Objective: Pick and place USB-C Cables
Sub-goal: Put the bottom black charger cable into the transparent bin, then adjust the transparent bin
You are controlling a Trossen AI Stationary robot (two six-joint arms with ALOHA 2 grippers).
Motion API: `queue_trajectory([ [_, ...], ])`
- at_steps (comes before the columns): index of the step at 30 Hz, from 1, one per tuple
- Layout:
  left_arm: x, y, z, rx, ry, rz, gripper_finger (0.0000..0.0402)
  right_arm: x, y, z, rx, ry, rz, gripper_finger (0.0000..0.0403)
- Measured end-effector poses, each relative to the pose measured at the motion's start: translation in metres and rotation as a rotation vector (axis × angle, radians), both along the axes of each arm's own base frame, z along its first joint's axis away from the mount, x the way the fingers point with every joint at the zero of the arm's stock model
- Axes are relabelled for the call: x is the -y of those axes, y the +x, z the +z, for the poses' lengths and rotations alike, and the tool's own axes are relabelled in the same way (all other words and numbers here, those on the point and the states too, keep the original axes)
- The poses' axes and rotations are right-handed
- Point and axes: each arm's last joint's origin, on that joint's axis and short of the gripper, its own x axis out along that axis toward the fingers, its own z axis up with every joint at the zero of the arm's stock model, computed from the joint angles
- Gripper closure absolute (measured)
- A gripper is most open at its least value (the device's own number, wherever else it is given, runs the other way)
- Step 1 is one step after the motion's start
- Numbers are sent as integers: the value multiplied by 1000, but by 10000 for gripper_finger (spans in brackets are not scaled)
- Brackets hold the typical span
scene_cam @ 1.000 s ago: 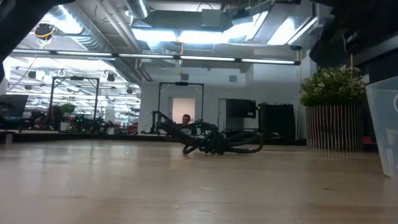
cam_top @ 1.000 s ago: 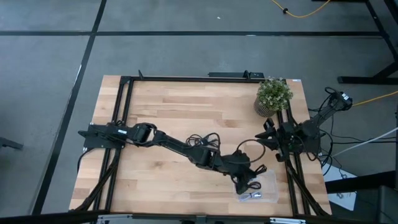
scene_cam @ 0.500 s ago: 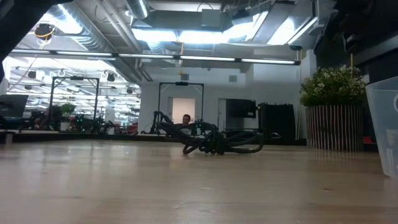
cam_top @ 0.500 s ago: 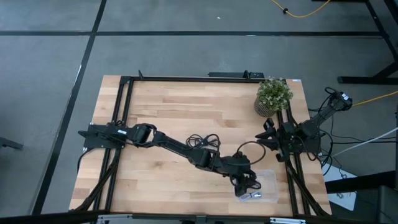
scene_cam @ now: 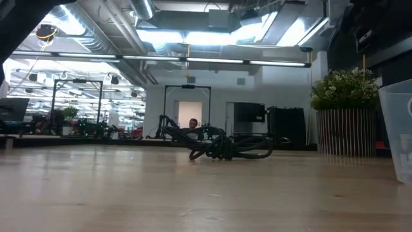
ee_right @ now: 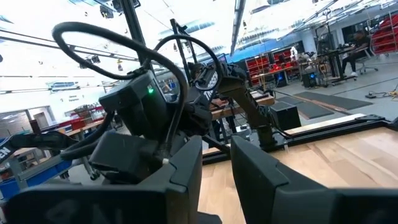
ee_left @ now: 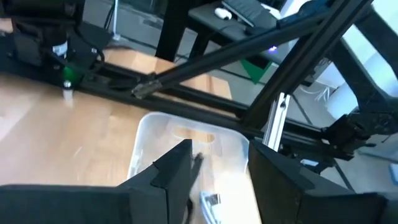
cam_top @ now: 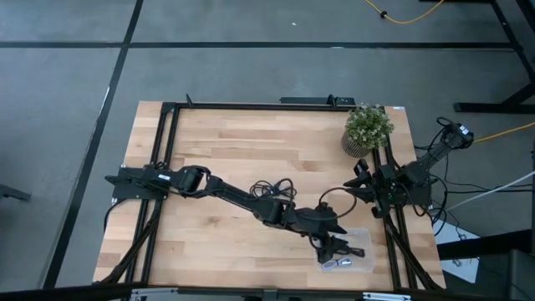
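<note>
A loose pile of black USB-C cables (cam_top: 272, 191) lies mid-table, also seen in the low view as a cable pile (scene_cam: 222, 147). The black loop (cam_top: 329, 201) to its right is my left arm's own cable. My left gripper (cam_top: 341, 248) hangs open over a clear plastic bin (cam_top: 368, 239) near the table's front right. In its wrist view the open fingers (ee_left: 180, 171) frame the bin (ee_left: 146, 130). A cable with a silver plug (ee_left: 209, 200) and a thin black cable (ee_left: 197, 160) lie inside it. My right gripper (cam_top: 361, 177) waits at the right edge, open (ee_right: 216, 174) with nothing between its fingers.
A potted plant (cam_top: 367, 129) stands at the far right corner, in front of it the folded right arm. Black frame rails (cam_top: 167, 167) run along the table's left and right sides. Bare wood (cam_top: 251, 138) lies on the far side of the cable pile.
My left gripper has opened over the bin and tipped a little, staying in place. The black cable that hung from it now lies in the bin. The cable pile and my right arm have kept still.
</note>
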Motion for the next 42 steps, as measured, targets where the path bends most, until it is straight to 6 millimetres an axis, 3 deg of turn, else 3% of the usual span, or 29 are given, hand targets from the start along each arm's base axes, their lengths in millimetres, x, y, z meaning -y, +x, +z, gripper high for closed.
queue_trajectory([
  [12, -6, -1, 7, -26, -32, -34, 253, -1, 0, -1, -9, 6, 47, 313],
  [17, -19, -12, -12, -348, -72, -72, 254, -4, 0, -1, 4, -10, 129, 313],
  [22, -44, -35, -18, -707, -123, 72, 254, -4, 0, -2, 0, -13, 131, 313],
  [27, -61, -63, -24, -994, -36, 157, 254, -4, 0, -2, -8, -18, 131, 313],
  [29, -66, -68, -10, -980, -2, 200, 254, -4, 0, -3, -17, -24, 131, 313],
  [33, -72, -84, 46, -841, 55, 258, 254, -4, 0, -5, -27, -29, 122, 313],
  [38, -70, -88, 43, -848, 146, 282, 254, -4, 0, -4, -26, -24, 112, 313],
  [42, -68, -89, 55, -788, 160, 346, 254, -4, 0, -4, -25, -24, 112, 313],
])
